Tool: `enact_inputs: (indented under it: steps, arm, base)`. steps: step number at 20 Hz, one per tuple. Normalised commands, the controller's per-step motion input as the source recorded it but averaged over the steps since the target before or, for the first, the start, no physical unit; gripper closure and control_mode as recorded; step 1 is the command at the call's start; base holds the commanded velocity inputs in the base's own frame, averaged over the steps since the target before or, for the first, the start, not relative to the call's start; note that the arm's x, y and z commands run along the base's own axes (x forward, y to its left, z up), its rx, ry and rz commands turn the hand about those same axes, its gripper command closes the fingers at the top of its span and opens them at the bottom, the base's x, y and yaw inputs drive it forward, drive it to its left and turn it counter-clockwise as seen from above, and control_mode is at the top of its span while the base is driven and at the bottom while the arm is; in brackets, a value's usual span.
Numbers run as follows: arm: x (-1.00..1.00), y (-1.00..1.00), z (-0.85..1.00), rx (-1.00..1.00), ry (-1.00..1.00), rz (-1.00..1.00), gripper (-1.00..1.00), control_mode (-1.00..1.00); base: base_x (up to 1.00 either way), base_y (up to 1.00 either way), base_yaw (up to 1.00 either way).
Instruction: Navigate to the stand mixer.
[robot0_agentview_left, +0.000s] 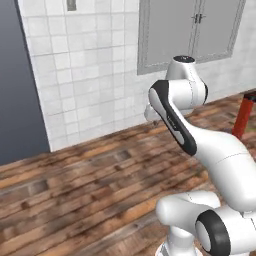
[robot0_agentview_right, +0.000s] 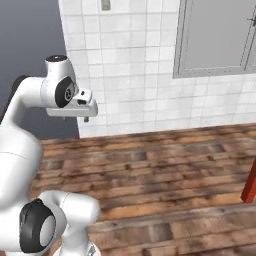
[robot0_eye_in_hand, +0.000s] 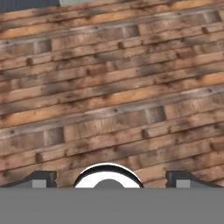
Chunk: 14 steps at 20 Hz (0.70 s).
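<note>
Facing a white tiled wall (robot0_agentview_left: 85, 75) across bare wood plank floor (robot0_eye_in_hand: 109, 87), grey double cabinet doors (robot0_agentview_left: 192, 30) to the right. Arm folded high and tucked, likely for safe driving. Gripper (robot0_eye_in_hand: 111, 177) aimed down at the floor, fingertips set wide apart, empty. No stand mixer among what's ahead; probably needs turning toward a counter elsewhere. Red post (robot0_agentview_right: 249, 187) at far right.
</note>
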Motion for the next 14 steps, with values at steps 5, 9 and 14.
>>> enact_inputs:
  steps: [5,9,14]
  arm:
    - [0.0,0.0,0.0,0.0,0.0,0.0,-1.0,1.0]
    - [0.0,0.0,0.0,0.0,0.0,0.0,-1.0,1.0]
    - [0.0,0.0,0.0,0.0,0.0,0.0,-1.0,1.0]
  base:
    - [0.1,-0.3,-0.74]
    - [0.08,-0.3,-0.72]
    - [0.07,-0.31,-0.7]
